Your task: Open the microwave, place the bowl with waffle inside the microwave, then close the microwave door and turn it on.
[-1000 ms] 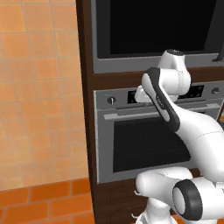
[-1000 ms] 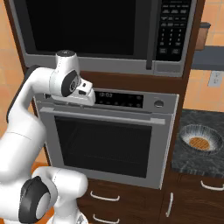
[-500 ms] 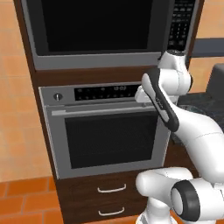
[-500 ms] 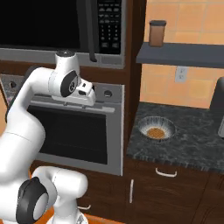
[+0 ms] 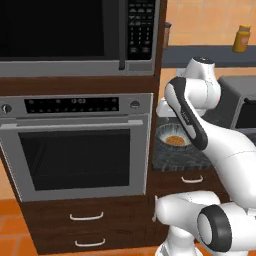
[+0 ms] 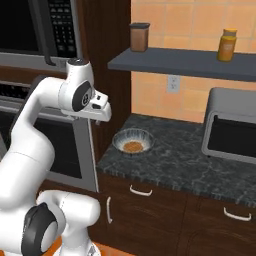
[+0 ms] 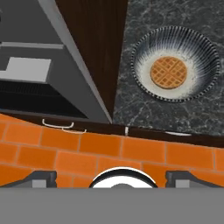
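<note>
The microwave [image 5: 55,27] sits high in the wall unit with its dark glass door [image 5: 60,35] shut and the black keypad [image 5: 140,27] at its right; its keypad [image 6: 62,27] also appears in the right base view. The striped bowl [image 6: 131,136] rests on the dark stone counter, holding the orange-brown waffle [image 6: 132,147]. From above, the hand view has the bowl [image 7: 199,52] and waffle [image 7: 168,72] at upper right. My gripper [image 6: 103,116] hangs above the floor in front of the counter's left end, left of the bowl and apart from it. Its fingertips [image 7: 41,177] stand wide apart, holding nothing.
A silver oven [image 5: 75,150] with a bar handle is under the microwave. On the counter [image 6: 175,160] to the right stands a small toaster oven [image 6: 232,132]. A shelf [image 6: 175,60] above carries a brown jar [image 6: 139,36] and an orange bottle [image 6: 227,45].
The base has driven right: the oven and microwave slid left in both base views, and the counter with the bowl came into view. The arm's pose looks unchanged.
</note>
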Controlling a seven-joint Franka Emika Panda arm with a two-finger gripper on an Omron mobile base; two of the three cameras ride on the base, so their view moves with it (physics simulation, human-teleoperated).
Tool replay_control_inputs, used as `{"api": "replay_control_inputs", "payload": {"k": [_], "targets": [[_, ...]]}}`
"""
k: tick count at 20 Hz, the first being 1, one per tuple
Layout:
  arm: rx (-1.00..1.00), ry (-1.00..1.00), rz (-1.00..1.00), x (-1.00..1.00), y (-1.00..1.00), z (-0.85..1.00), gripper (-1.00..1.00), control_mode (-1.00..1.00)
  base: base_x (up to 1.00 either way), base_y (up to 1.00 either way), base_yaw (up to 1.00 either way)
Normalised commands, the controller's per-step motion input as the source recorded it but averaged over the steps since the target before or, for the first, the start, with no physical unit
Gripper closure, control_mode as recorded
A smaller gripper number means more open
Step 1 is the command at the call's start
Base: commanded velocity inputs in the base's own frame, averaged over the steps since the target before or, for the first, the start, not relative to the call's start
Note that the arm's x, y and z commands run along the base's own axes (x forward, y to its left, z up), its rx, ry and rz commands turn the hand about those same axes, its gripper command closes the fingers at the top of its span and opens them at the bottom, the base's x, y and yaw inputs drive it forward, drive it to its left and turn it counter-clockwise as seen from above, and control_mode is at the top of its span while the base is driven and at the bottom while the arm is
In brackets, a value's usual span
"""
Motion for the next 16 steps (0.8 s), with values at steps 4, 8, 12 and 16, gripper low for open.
{"api": "replay_control_inputs", "payload": {"k": [4, 8, 12, 16], "targets": [[0.0, 0.0, 0.0, 0.0, 0.0, 0.0, -1.0, 1.0, 0.3, 0.0, 0.18], [0.0, 0.0, 0.0, 0.0, 0.0, 0.0, -1.0, 1.0, 0.42, 0.0, 0.18], [0.0, 0.0, 0.0, 0.0, 0.0, 0.0, -1.0, 1.0, 0.46, 0.0, 0.18], [0.0, 0.0, 0.0, 0.0, 0.0, 0.0, -1.0, 1.0, 0.39, -0.02, 0.15]]}}
